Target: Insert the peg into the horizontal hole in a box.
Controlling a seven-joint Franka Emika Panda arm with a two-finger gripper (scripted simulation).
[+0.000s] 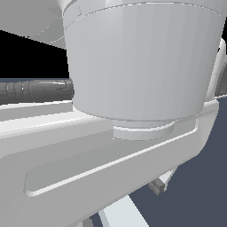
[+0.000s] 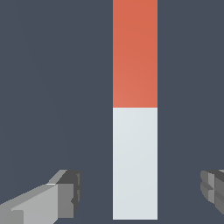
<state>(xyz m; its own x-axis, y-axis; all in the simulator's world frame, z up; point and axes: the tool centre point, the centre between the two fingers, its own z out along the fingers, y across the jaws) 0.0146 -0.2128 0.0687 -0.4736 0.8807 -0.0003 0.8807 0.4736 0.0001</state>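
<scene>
The peg (image 2: 134,109) lies flat on the dark floor, a long square bar with one half red-orange and the other half pale grey-white. My gripper (image 2: 140,192) hangs over the pale half, open, one finger (image 2: 65,194) on each side with wide gaps to the bar and no contact. In the exterior view the arm's white housing fills nearly the whole picture; only a grey fingertip (image 1: 157,186) and a pale strip of the peg (image 1: 122,215) show below it. The box and the hole are out of view.
Dark blue-grey floor (image 2: 48,87) surrounds the peg. The white arm body (image 1: 142,62) and a dark ribbed cable (image 1: 35,91) block most of the exterior view.
</scene>
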